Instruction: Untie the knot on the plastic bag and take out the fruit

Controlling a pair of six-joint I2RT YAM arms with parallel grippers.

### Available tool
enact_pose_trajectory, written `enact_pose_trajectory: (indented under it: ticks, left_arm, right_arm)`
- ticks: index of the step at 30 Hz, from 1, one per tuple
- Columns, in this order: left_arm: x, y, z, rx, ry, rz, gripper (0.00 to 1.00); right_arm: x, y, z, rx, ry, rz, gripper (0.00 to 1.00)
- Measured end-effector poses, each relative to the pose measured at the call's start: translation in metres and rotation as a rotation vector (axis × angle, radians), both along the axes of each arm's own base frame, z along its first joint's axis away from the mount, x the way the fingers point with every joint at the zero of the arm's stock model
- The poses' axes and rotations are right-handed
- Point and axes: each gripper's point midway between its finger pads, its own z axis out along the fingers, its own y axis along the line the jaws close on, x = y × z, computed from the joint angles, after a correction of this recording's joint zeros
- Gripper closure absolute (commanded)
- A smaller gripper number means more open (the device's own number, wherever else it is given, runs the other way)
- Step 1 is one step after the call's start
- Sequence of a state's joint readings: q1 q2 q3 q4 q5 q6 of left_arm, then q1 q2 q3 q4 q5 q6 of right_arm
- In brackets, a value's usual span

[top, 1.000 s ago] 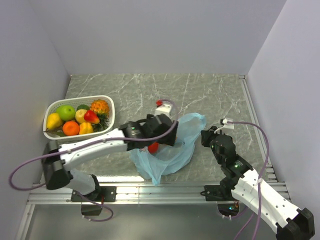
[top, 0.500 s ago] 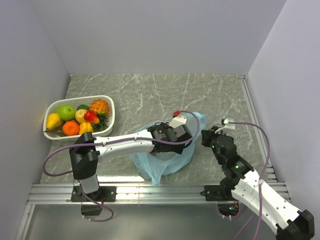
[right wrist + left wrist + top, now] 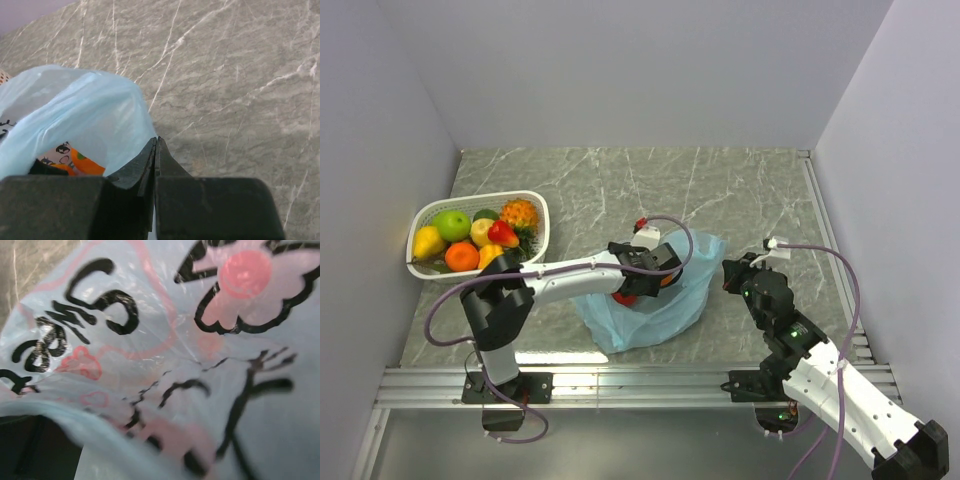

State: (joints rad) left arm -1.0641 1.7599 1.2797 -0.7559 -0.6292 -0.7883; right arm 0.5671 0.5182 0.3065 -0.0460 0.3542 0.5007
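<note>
The pale blue plastic bag (image 3: 655,315) lies open on the marble table, near the front middle. My left gripper (image 3: 642,276) is pushed into its mouth, and its fingers are hidden by plastic. A red fruit (image 3: 625,297) and an orange fruit (image 3: 667,281) show beside it inside the bag. The left wrist view is filled by the bag's printed plastic (image 3: 165,340). My right gripper (image 3: 728,272) is shut at the bag's right edge, with nothing between its jaws (image 3: 157,142). The bag (image 3: 75,110) and the orange fruit (image 3: 82,162) also show in the right wrist view. No knot shows.
A white slotted basket (image 3: 538,205) stands at the left, holding a yellow pear, a green apple, an orange, a strawberry-like piece and a pineapple-like fruit. White walls close the table on three sides. A metal rail (image 3: 640,385) runs along the front edge.
My left gripper swung right over the bag, then came back left and down into its mouth. The bag flattened and shifted. An orange fruit now shows. The right arm has held still.
</note>
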Motion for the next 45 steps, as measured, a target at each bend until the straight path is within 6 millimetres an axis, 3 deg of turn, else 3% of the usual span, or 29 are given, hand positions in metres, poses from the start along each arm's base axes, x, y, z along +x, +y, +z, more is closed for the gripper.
enact_pose_trajectory:
  ticks: [5, 8, 11, 16, 19, 22, 26, 32, 35, 36, 39, 45]
  left_arm:
    - [-0.003, 0.008, -0.022, 0.048, 0.026, 0.013, 0.04]
    - [-0.006, 0.015, -0.033, 0.079, 0.036, 0.015, 0.12]
    - [-0.003, 0.014, -0.034, 0.08, 0.024, 0.018, 0.29]
    - [-0.005, 0.011, -0.032, 0.075, 0.017, 0.009, 0.65]
    - [-0.01, 0.004, -0.023, 0.05, 0.011, -0.018, 0.71]
    - [-0.019, -0.012, 0.0, -0.019, -0.004, -0.082, 0.72]
    - [-0.028, -0.038, 0.048, -0.188, -0.04, -0.172, 0.74]
    - [-0.03, -0.055, 0.106, -0.353, -0.099, -0.243, 0.75]
    - [-0.03, -0.059, 0.122, -0.384, -0.117, -0.266, 0.75]
    - [-0.029, -0.058, 0.126, -0.391, -0.125, -0.27, 0.75]
    - [-0.024, -0.052, 0.147, -0.427, -0.154, -0.267, 0.75]
    - [0.014, -0.011, 0.19, -0.518, -0.232, -0.157, 0.75]
  right_arm:
    - [0.0, 0.0, 0.0, 0.0, 0.0, 0.0, 1.0]
    - [0.0, 0.0, 0.0, 0.001, 0.001, 0.002, 1.0]
    - [0.0, 0.001, 0.0, 0.001, 0.002, 0.005, 1.0]
    - [-0.001, 0.0, 0.001, 0.004, -0.003, 0.003, 1.0]
    - [-0.001, 0.0, -0.001, 0.005, 0.001, 0.003, 1.0]
    - [-0.001, 0.0, -0.002, 0.003, 0.004, 0.003, 1.0]
    - [-0.001, 0.001, -0.003, 0.003, 0.007, 0.003, 1.0]
    - [-0.001, 0.0, -0.002, 0.007, 0.005, 0.002, 1.0]
    - [-0.003, -0.001, -0.001, 0.014, 0.004, 0.0, 0.82]
    - [-0.004, -0.001, 0.0, 0.017, 0.004, 0.0, 0.69]
    - [-0.007, -0.002, 0.002, 0.029, -0.003, 0.002, 0.5]
    - [-0.015, 0.002, 0.018, 0.074, -0.022, 0.035, 0.35]
